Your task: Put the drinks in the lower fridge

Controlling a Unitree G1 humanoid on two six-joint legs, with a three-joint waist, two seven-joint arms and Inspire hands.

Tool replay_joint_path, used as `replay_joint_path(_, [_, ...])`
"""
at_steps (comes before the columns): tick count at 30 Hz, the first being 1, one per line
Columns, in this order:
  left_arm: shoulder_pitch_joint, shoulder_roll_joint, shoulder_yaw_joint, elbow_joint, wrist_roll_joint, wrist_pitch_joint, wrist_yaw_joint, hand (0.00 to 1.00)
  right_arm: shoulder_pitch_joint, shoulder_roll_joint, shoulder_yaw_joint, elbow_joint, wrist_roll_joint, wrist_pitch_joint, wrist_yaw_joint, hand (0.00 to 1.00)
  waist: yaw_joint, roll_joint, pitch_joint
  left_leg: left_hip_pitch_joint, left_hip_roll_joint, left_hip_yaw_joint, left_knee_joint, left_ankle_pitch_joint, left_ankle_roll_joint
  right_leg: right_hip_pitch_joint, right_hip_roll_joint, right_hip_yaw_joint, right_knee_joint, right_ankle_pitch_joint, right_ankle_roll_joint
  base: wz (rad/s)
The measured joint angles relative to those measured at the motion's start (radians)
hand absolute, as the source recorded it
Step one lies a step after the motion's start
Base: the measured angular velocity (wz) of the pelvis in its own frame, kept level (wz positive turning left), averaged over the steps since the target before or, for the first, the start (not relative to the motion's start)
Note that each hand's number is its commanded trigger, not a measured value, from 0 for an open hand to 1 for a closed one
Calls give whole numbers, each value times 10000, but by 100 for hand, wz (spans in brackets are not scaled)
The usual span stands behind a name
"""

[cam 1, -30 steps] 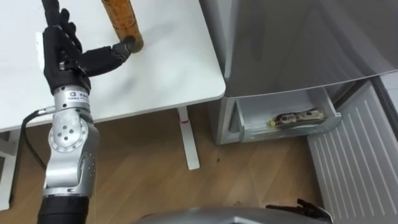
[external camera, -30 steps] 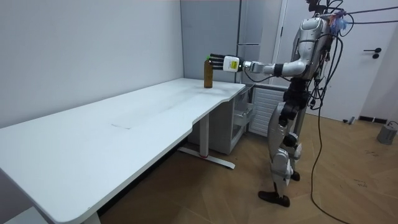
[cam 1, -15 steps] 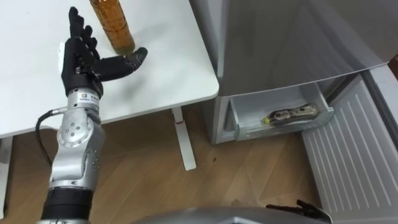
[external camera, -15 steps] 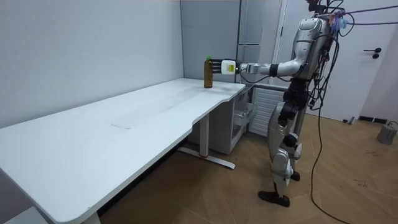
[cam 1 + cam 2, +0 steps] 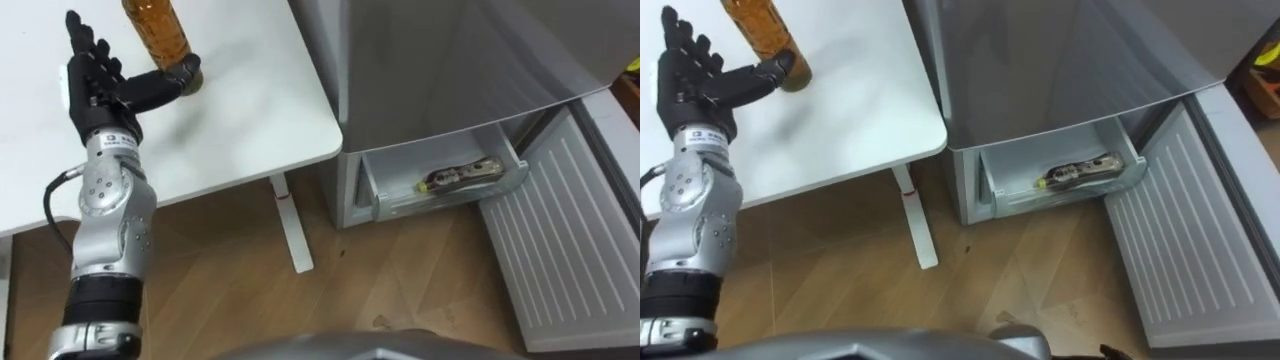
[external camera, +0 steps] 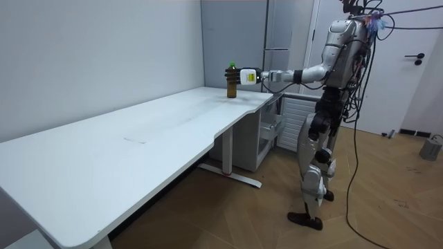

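Left eye view, nearest first: above the wooden floor [image 5: 250, 290], the fridge's [image 5: 450, 60] lower drawer [image 5: 400, 203] stands pulled out, one drink bottle [image 5: 462, 175] lying inside. Beyond the edge of the white table [image 5: 250, 110], the left hand [image 5: 95, 85] is spread, fingers straight, thumb close to an upright amber bottle [image 5: 155, 30] on the tabletop.

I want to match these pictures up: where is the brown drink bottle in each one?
Left eye view: bottle at top left, standing on the white table, cut by the top edge.
Right eye view: bottle at top left, closer to the left edge.
Room view: bottle upper middle, on the table's far corner.
Shared landmark: the left hand, thumb close to the bottle.
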Motion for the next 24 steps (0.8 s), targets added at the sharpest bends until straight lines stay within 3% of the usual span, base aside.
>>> replay_joint_path(2, [-505,23,77,606,-312,1,101,0,-89,-28,0,202,-314,13,9,0,-3,10,-7,29,6,7,16,0,0,4,13,67,30,2,-3,-6])
replay_joint_path(5, [-631,191,363,803,-761,-2,146,0,-120,-29,1,283,-586,91,27,0,-100,-1,-3,143,54,116,-9,-12,-19,2,69,193,52,9,-15,-14])
replay_joint_path(15, [-1129,824,430,1707,-759,-17,344,0,-159,-25,17,262,-1709,215,154,0,-177,-32,-3,153,91,463,-36,-24,-28,-331,105,509,342,14,-24,-13])
replay_joint_path(21, [-1568,1167,431,1824,-1125,59,552,0,-13,-31,-29,115,-1981,432,213,0,-196,-49,-66,134,92,527,-81,-25,-29,-442,110,528,333,15,-25,-3])
replay_joint_path(24, [-1822,1348,435,1828,-1242,121,539,0,141,-29,-58,-82,-1985,565,232,0,-183,60,-141,136,90,551,-86,-22,-27,-428,109,536,338,15,-25,-1])
